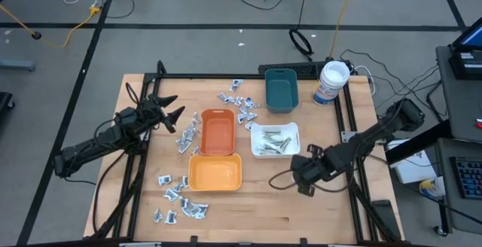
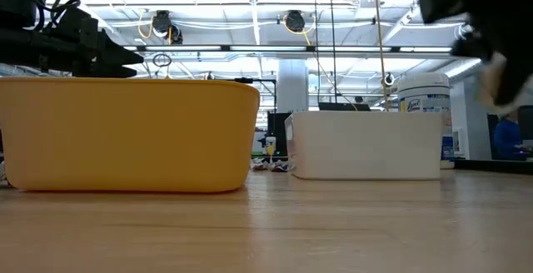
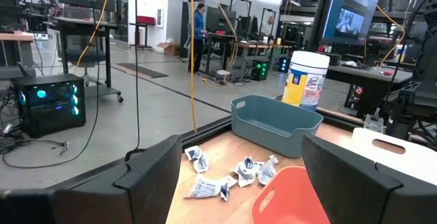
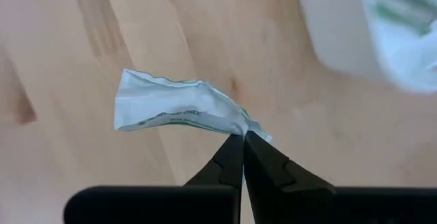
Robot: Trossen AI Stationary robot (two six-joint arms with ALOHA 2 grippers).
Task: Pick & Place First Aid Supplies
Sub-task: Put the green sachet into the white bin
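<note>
Table: wooden table (image 1: 248, 209), packets (image 1: 181, 202) scattered (many unsorted).
White tray (image 1: 294, 130): several strips inside.
Right gripper (image 4: 242, 145): pinched on pale strip (image 4: 174, 109).
Left gripper (image 1: 175, 116): wide, empty.

two dark six-joint arms seen, matte black throughout. left gripper (image 1: 178, 117) ended in two slim pointed black fingers (image 3: 147, 176). right gripper (image 4: 242, 141) tipped with narrow tapered black fingers. black cables looped beside right arm.
</note>
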